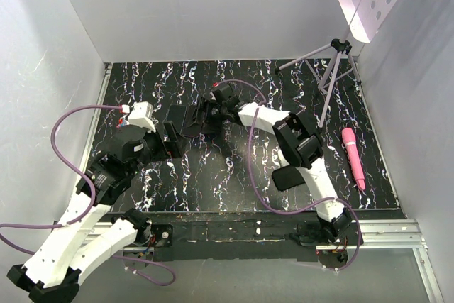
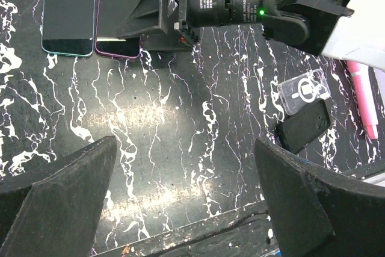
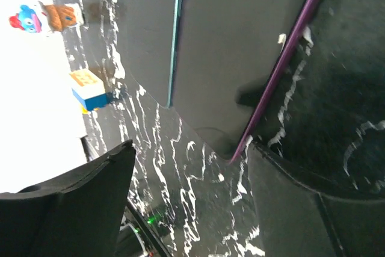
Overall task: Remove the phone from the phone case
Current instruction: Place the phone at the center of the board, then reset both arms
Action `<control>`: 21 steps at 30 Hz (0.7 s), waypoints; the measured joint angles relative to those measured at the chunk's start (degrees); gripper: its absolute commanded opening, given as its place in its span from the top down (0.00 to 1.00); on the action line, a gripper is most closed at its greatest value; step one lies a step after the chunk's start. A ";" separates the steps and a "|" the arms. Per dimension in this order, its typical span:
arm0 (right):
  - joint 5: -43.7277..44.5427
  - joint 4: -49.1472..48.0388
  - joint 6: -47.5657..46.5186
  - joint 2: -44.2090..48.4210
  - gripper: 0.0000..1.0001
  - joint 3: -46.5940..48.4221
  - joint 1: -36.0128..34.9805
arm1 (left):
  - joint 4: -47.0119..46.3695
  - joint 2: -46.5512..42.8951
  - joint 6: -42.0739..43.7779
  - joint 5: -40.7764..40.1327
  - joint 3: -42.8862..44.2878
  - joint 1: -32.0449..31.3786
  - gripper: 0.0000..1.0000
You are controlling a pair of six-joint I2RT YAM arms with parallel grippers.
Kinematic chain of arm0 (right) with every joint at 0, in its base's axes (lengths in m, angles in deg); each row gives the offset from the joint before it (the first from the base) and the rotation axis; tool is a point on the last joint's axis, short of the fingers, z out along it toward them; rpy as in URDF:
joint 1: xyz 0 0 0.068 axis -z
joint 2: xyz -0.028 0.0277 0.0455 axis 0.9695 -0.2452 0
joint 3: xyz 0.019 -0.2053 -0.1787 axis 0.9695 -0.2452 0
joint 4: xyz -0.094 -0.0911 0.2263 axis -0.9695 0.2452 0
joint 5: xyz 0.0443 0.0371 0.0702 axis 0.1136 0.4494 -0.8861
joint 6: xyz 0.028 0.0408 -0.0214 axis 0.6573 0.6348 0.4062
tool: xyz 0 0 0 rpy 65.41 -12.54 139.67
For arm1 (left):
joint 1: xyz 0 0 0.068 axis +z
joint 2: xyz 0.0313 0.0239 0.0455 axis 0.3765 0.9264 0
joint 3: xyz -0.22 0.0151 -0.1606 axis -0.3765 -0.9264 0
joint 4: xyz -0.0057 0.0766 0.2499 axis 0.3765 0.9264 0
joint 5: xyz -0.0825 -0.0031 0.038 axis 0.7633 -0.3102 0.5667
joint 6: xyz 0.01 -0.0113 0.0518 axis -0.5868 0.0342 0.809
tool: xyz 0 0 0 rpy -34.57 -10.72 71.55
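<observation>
Left wrist view, with supporting detail from the right wrist view: you see the phone [image 2: 115, 5] lying flat and screen up on the black marbled table [image 2: 180, 118], its thin rim reading reddish-purple. Just beside it, long edges parallel with only a narrow gap between them, lies a second phone, a slightly larger dark rectangle with a teal tint along its edge; the phone is therefore next to another phone, not inside a case. Your right gripper [image 3: 192, 209] is spread, its two fingers standing either side of one corner of the phone. You cannot tell whether either finger touches the rim. Your left gripper [image 2: 186, 203] is likewise spread wide with nothing between its fingers, hanging over bare table well apart from both items. Toward the right of the table you find an empty black phone [image 2: 307, 127] case, a clear case [image 2: 302, 91] overlapping its upper end, and a pink pen [image 2: 363, 97] beyond them.
</observation>
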 measured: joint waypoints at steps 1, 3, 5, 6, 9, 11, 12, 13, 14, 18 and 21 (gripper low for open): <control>0.22 0.96 -0.52 0.50 0.16 -0.04 0.11 | 0.00 0.00 -0.09 0.07 0.02 0.00 0.02; 2.08 4.52 -2.45 2.91 0.15 -1.25 0.13 | 0.00 0.04 -0.28 0.07 0.24 0.00 0.02; 4.46 7.91 -4.59 7.63 0.14 -5.40 0.13 | -0.13 0.37 -0.28 0.04 0.68 0.00 0.02; 5.86 9.42 -5.66 10.78 0.14 -8.33 0.13 | -0.31 0.57 -0.26 0.04 0.94 0.00 0.02; 10.47 12.72 -9.16 23.12 0.13 -19.61 0.13 | -1.11 1.49 -0.28 0.07 1.44 0.00 0.02; 13.20 13.20 -10.93 33.29 0.13 -28.72 0.13 | -1.66 2.29 -0.31 0.09 1.53 0.00 0.02; 14.60 13.49 -11.58 39.63 0.13 -34.01 0.13 | -1.97 2.73 -0.35 0.09 1.53 0.00 0.02; 15.78 13.81 -12.26 46.23 0.12 -39.26 0.13 | -2.25 3.23 -0.39 0.07 1.53 0.00 0.02; 16.96 14.08 -12.72 52.85 0.12 -44.00 0.13 | -2.56 3.72 -0.48 0.04 1.53 -0.02 0.02; 21.75 16.94 -13.75 78.47 0.12 -58.60 0.17 | -3.91 5.01 -0.90 -0.37 1.44 -0.02 0.02; 24.87 20.72 -13.77 96.76 0.11 -64.63 0.17 | -4.90 5.57 -0.94 -0.81 1.18 -0.11 0.02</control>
